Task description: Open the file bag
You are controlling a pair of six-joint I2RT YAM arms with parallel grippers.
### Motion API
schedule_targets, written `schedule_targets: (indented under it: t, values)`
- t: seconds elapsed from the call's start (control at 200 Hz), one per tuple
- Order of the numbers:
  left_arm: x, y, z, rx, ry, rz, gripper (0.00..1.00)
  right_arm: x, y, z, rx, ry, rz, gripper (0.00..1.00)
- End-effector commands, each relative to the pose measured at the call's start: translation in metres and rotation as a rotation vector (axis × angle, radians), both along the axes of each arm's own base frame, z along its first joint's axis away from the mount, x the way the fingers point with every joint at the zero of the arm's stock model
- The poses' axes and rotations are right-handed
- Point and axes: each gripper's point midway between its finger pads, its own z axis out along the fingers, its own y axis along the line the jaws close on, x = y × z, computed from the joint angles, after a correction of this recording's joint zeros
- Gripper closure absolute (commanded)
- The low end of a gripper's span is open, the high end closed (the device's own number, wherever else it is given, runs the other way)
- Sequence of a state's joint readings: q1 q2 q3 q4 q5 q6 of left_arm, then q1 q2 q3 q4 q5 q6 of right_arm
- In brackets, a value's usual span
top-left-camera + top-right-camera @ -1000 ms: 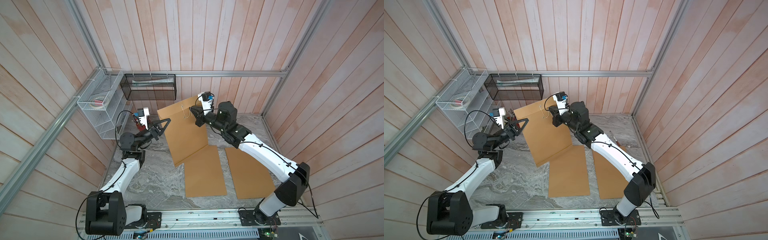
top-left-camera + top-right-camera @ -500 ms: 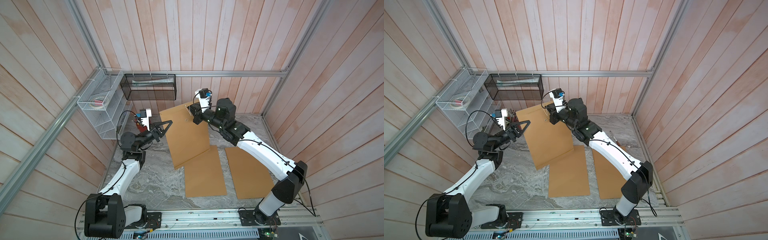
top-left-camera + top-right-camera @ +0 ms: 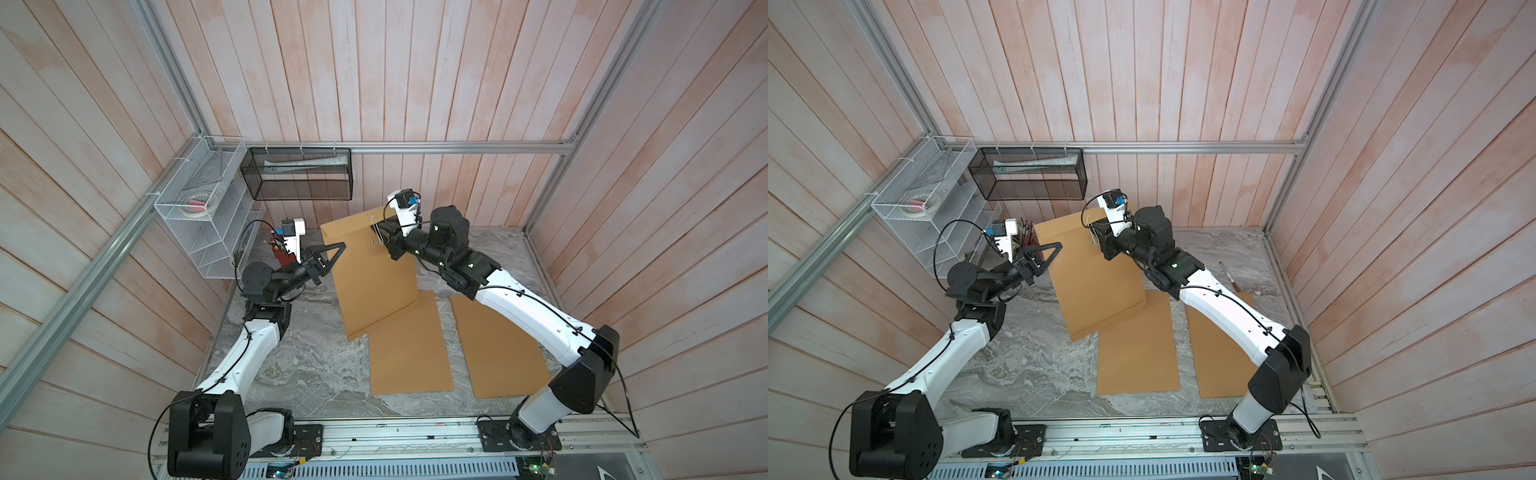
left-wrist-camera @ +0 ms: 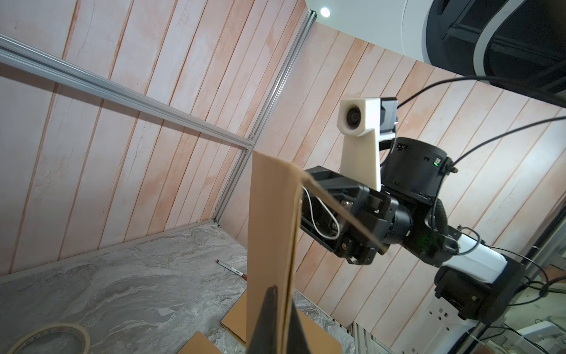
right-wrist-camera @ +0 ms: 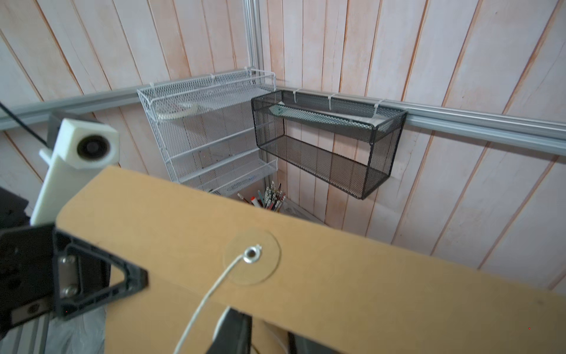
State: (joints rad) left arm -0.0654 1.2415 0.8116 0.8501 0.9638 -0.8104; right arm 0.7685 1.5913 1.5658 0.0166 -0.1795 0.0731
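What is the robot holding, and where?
The left gripper pinches the file bag by its side edge. Whether the right gripper, at the flap, holds anything cannot be told.

1. The upright file bag (image 3: 374, 274) walls off the table (image 3: 299, 374) from centre to 12 o'clock.
2. A flat envelope (image 3: 409, 349) at 6 and a second envelope (image 3: 498, 345) at 4 lie low.
3. The white rack (image 3: 208, 232) and black basket (image 3: 299, 174) crowd 10 to 11.
4. Bare marble lies open at 8.

A robot lab cell: plank walls (image 3: 415, 83) framed by aluminium rails (image 3: 457, 146), two arms (image 3: 523, 309) bolted to a track (image 3: 415, 434) at 6 o'clock, mesh shelves (image 3: 208, 232) at 10 o'clock.
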Motion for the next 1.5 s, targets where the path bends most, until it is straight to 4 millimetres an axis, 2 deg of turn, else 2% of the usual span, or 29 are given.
schedule_targets:
  t: [0.0,0.25,0.49,0.685,1.11,1.491]
  values:
    - [0.0,0.002,0.012,0.023,-0.057,0.013,1.0,-0.014,-0.023,0.005,0.002,-0.024,-0.05,0.71]
    - [-0.002,0.0,0.015,0.022,-0.07,-0.016,1.0,-0.027,-0.061,-0.008,-0.049,-0.025,-0.13,0.54]
    - [-0.009,-0.002,0.023,0.016,-0.082,-0.048,1.0,-0.017,-0.095,-0.02,-0.038,-0.019,-0.207,0.44]
    - [-0.014,-0.003,0.027,0.018,-0.089,-0.063,1.0,-0.006,-0.116,-0.027,-0.009,-0.007,-0.243,0.41]
    - [-0.023,-0.011,0.018,0.027,-0.07,-0.127,1.0,0.003,-0.105,-0.006,0.061,-0.07,-0.165,0.37]
    - [-0.031,-0.027,-0.008,0.07,-0.025,-0.197,1.0,0.002,-0.094,0.026,0.116,-0.14,-0.079,0.35]
